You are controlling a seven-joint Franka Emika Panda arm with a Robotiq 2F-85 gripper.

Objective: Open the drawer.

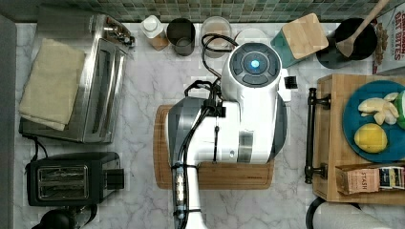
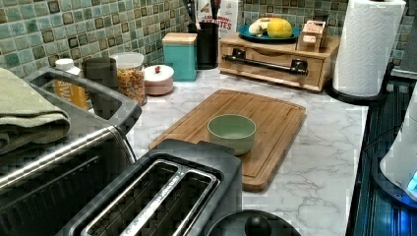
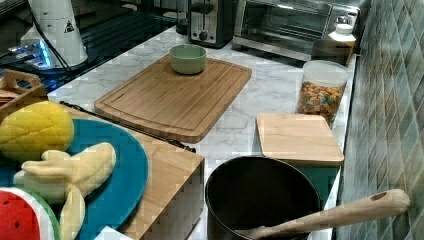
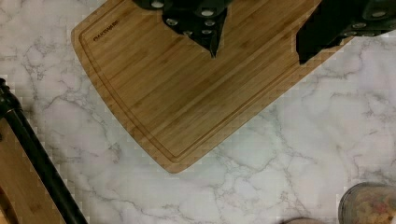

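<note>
The drawer [image 2: 273,65] is the front of a light bamboo box at the top view's right, and it looks flush with the box. Its long black bar handle [image 1: 311,136] faces the cutting board; the handle [image 2: 264,62] also shows in the left view, and as a thin bar [image 3: 131,126] in the right view. In the wrist view my gripper [image 4: 258,59] hangs open above the cutting board [image 4: 196,88], nothing between its black fingers [image 4: 212,32]. The handle [image 4: 39,161] lies well off to one side of them. My white arm [image 1: 239,124] covers the board in the top view.
A green bowl [image 2: 231,131] sits on the cutting board [image 2: 246,123]. A blue plate of fruit [image 1: 377,121] and a tea box [image 1: 370,177] rest on the drawer box. A paper towel roll [image 2: 366,46], cereal jar [image 3: 321,92], teal canister [image 2: 180,55], toaster [image 1: 71,179] and toaster oven [image 1: 95,81] ring the marble counter.
</note>
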